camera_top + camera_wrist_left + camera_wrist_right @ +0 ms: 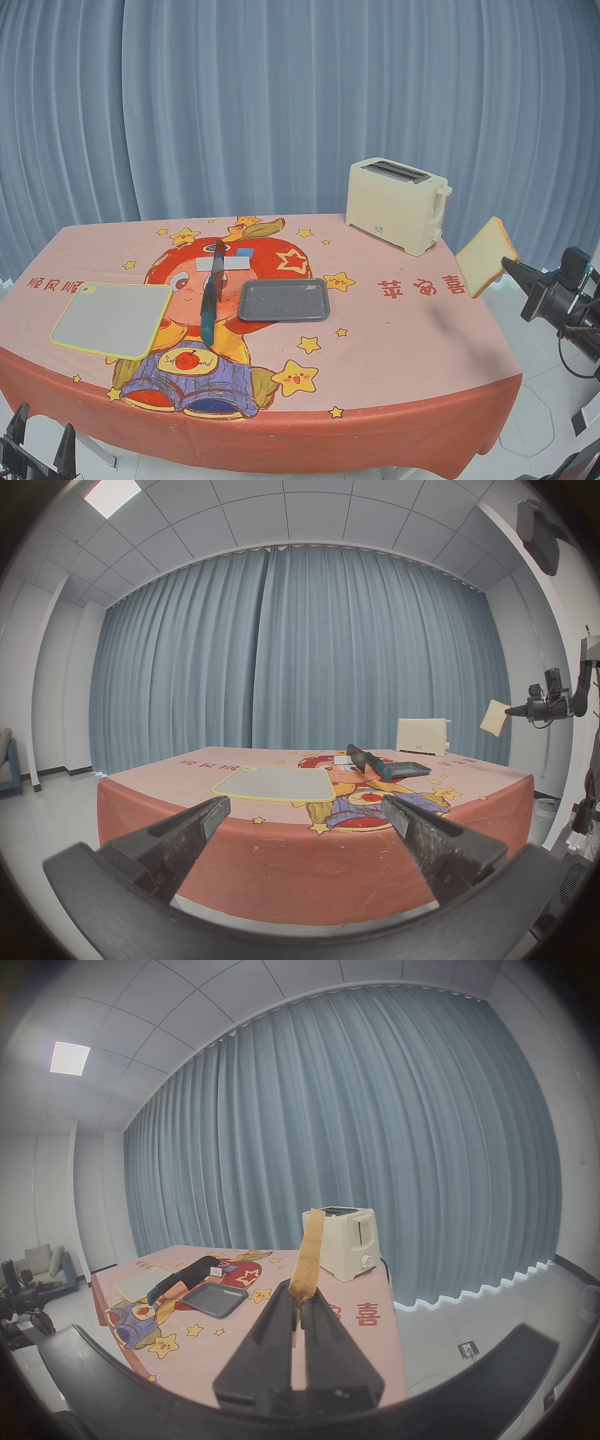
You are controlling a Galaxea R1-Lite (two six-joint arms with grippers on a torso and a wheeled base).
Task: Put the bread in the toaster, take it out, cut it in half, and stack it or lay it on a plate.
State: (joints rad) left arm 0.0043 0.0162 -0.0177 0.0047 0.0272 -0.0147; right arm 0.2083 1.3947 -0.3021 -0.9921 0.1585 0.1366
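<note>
Right hand grips square white bread slice past the edge of pink cartoon-cloth worktop, cream toaster near it, grey-blue pleated curtain beyond. Left hand released.

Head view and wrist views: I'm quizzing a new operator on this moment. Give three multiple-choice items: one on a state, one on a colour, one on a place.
1. The left claw is: A open, empty; B shut, empty; C shut on something.
2. The tray is: A white; B grey; C yellow.
3. The bread is: A on the tray; B in the left claw; C held aloft by the right claw.
Answers: 1 A, its jaws stand wide apart with nothing between; 2 B, dark grey all over; 3 C, that claw pinches the slice in mid-air.
</note>
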